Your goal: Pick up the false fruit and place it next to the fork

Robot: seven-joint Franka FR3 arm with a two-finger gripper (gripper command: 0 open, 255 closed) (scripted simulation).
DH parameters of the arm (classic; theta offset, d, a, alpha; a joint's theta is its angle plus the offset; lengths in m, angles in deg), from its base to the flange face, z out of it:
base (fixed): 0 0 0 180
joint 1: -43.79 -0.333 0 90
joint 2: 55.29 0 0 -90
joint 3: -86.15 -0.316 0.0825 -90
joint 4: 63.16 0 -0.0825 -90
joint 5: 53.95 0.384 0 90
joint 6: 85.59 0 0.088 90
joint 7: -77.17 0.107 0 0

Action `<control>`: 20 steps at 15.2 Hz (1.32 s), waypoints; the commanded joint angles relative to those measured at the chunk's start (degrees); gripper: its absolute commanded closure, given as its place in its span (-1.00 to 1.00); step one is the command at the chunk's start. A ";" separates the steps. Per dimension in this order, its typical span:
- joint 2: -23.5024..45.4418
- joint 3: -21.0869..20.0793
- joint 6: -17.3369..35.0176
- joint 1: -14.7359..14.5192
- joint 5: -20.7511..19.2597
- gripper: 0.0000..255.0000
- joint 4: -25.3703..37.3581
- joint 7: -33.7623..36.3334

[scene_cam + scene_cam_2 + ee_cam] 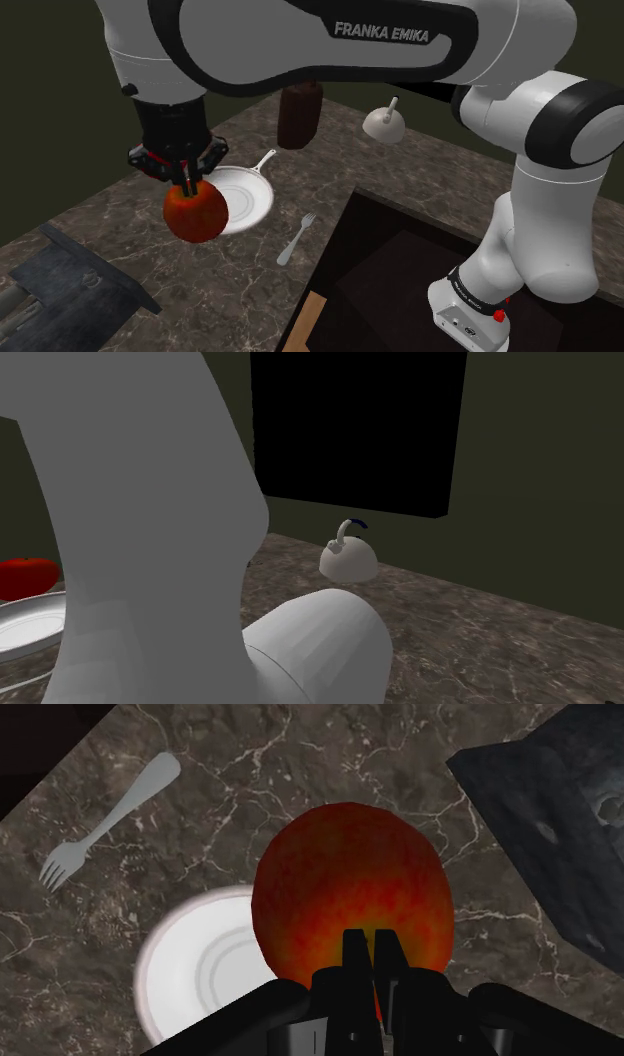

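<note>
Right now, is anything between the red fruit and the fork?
Only the white pan lies between them. The gripper is closed above the fruit, not holding it; once lifted, the fruit can probably pass over the low pan to the fork.

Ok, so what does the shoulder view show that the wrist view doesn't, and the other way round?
Shoulder view's extras: the white Franka arm, a white kettle and a dark brown block at the counter's far side. Wrist view's extra: a yellowish patch on the red round fruit, right by the fingers. Shared by both: the black claw shut above that fruit, the white round pan, the grey fork, the marbled brown counter and a dark grey slab.
</note>
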 commanded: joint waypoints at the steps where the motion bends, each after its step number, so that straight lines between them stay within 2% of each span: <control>1: -0.87 -0.06 2.32 0.56 0.26 1.00 -3.15 0.16; 20: -0.68 0.42 16.83 2.14 -0.29 1.00 -17.70 1.42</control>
